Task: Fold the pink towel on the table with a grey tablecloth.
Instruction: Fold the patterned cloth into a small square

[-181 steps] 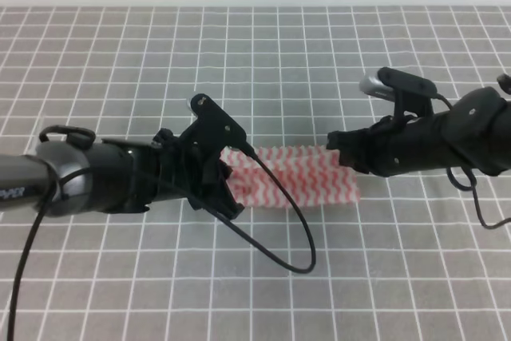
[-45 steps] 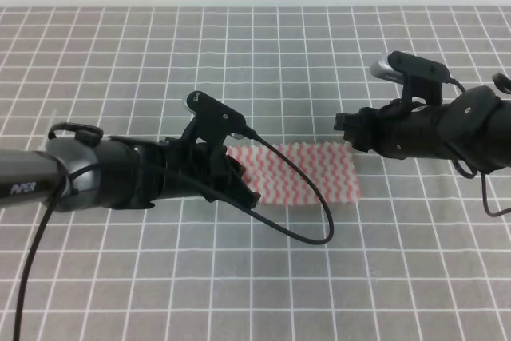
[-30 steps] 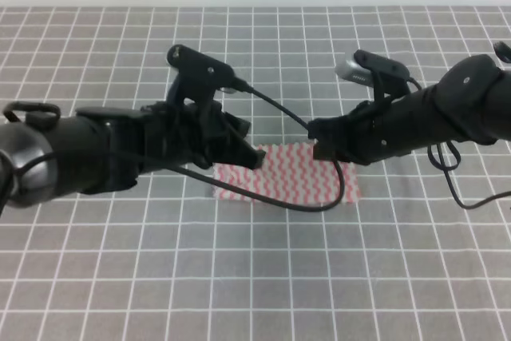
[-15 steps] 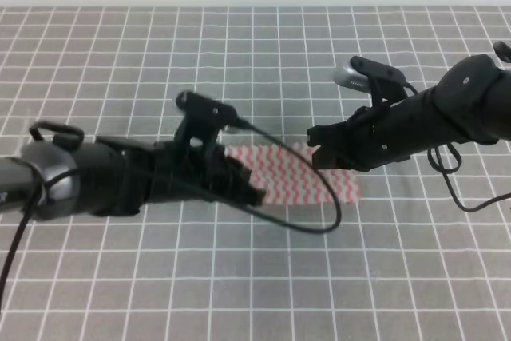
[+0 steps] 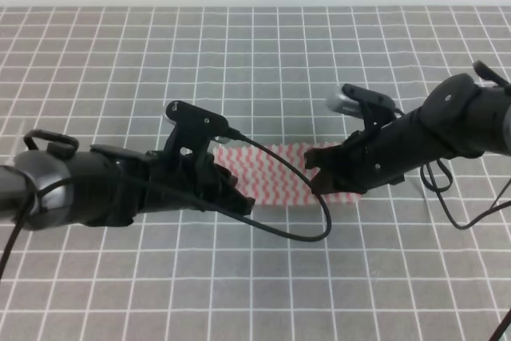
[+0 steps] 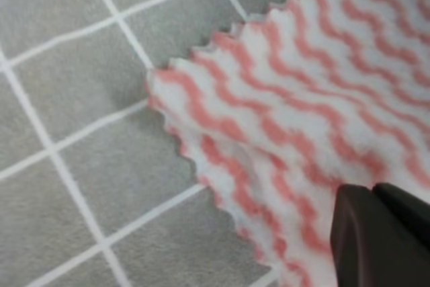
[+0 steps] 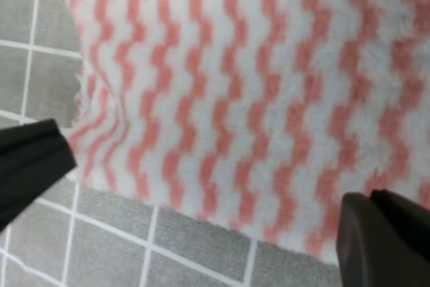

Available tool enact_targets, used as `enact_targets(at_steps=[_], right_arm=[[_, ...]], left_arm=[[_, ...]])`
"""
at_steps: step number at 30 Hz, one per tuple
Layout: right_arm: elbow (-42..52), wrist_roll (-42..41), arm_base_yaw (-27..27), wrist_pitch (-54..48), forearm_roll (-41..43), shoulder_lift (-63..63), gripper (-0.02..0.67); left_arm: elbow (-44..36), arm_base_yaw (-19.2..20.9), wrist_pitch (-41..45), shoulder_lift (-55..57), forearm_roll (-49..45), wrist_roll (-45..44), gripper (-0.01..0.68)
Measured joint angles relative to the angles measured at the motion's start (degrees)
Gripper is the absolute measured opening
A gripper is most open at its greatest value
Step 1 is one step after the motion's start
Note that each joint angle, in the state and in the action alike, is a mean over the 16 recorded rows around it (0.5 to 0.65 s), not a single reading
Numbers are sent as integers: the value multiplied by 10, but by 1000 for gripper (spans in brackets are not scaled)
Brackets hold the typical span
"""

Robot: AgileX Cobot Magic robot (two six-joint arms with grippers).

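You are lowering both claws onto the thin pink-and-white zigzag towel lying between them on the grey gridded desk: right claw apart, left claw unclear; next, pinch an edge.

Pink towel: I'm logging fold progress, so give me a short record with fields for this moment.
towel: pink towel, a folded strip lying flat
surface: table with a grey tablecloth
left gripper: at the towel's left end, one finger over the cloth
right gripper: low over the right end, fingers spread wide
layers: two edges show at the left corner
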State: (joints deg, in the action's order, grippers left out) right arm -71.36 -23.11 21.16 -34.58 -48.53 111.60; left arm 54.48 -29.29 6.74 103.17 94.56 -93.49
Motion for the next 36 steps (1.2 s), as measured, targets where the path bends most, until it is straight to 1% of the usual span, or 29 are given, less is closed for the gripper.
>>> enact_targets(at_steps=[11,18,22,33,36], right_arm=[[0,0,0,-3,1,12,-15],[0,0,0,-3,1,12,-15],[0,0,0,-3,1,12,-15],[0,0,0,-2,1,11,-15],[0,0,0,-2,1,11,-15]], left_arm=[[13,0,45,-13,24,0,0],[26,0,83,4,36,-1,0],[29,0,70,19,31,-1,0],[29,4,-11,33,9,0,0],[29,7,-12,25,7,0,0]])
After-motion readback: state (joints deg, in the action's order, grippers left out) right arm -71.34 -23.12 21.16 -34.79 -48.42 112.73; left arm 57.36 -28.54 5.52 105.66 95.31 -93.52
